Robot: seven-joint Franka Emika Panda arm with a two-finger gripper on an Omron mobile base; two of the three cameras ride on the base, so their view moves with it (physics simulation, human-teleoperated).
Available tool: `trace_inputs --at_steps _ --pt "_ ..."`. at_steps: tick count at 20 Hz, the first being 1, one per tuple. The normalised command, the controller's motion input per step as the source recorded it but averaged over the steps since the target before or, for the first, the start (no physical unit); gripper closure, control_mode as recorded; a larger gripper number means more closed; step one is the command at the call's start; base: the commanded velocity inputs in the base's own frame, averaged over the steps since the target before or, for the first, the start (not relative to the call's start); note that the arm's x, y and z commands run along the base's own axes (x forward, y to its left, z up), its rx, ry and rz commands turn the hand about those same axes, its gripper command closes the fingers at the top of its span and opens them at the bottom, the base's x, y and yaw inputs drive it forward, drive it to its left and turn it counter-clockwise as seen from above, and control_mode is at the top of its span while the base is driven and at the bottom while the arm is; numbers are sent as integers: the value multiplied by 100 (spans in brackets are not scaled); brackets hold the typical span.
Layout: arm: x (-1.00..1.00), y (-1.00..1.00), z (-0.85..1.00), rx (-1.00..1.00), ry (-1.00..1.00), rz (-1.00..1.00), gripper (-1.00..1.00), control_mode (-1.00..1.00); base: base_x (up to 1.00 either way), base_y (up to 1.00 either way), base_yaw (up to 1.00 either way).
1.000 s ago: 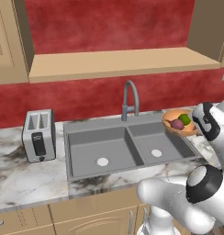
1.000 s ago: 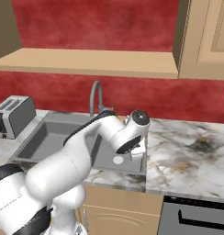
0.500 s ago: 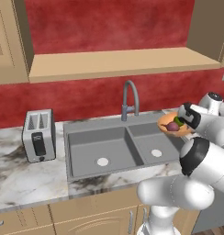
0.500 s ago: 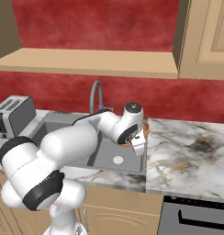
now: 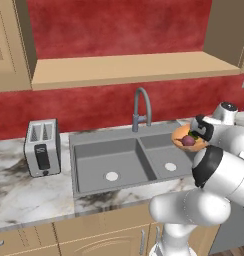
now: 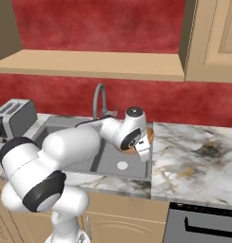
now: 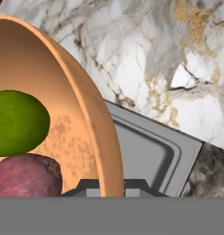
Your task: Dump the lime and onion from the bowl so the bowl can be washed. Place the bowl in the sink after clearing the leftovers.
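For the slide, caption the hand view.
Gripper pinching the orange bowl's rim, lime and onion inside.

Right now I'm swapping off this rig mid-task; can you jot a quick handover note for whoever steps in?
Tool: shut on the bowl's rim, bowl lifted and tilted.
Bowl: in the air over the right end of the sink, by the counter edge.
Lime and onion: both inside the bowl, touching each other.
Done: bowl picked up.
Left: tip out the lime and onion, then set the empty bowl in the sink.
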Motion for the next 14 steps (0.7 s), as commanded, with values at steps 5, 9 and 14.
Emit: trace_inputs --at_steps 5,9,14 --pt "10 0 -25 -10 0 0 100 -100 0 0 0" --pt "8 0 -23 -4 0 0 100 -100 0 0 0" --pt "17 1 -16 -10 -2 0 100 -100 0 0 0"
